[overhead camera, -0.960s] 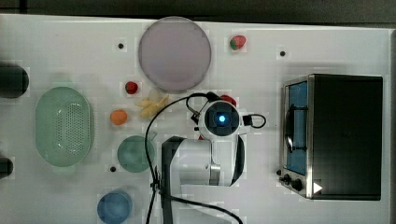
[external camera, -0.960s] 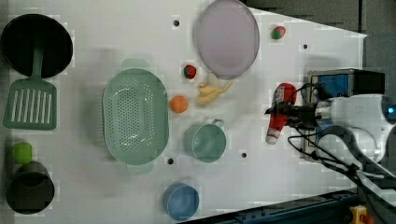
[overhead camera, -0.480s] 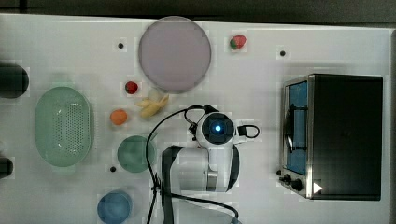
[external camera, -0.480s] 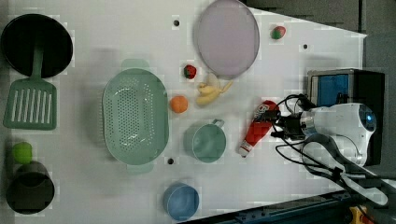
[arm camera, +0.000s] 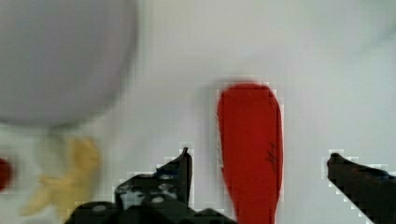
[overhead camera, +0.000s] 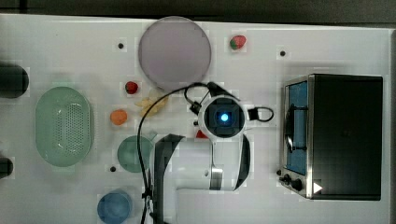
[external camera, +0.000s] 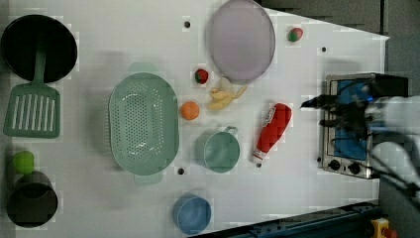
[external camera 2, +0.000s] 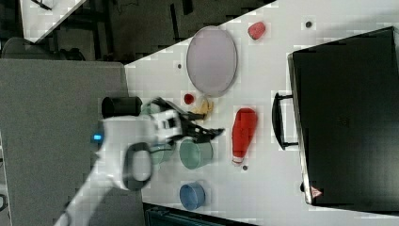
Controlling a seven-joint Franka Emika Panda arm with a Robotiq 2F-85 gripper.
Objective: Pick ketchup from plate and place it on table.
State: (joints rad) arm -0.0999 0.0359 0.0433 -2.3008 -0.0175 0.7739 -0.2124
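Red plastic, the ketchup [external camera: 273,130] lies flat on the white tabletop [external camera: 297,198], clear of the pale lilac plate [external camera: 241,40] and well apart from it, its cap end pointing away from the plate and its fat end toward it. Taking the bottle as landmark: the green cup [external camera: 218,150] sits just beside its cap end, the banana pieces [external camera: 224,96] lie between it and the plate, and the toaster oven [external camera: 354,124] stands on its far side from the cup. The hand [arm camera: 259,161] hovers above the bottle with its fingers spread wide, one finger [arm camera: 183,170] on each side of the red body and neither touching it, so nothing is held. Judged from this, the placing looks done and what is left is to lift clear. The risks are small but real: a bottle lying on its rounded side may roll if a finger brushes it on the way up, and a roll toward the cup could knock it against the cup's handle. A retreat that swings sideways rather than straight up could also drag the trailing cable [overhead camera: 149,112] across the banana pieces or the little red ball [external camera: 201,76] near the plate's rim.
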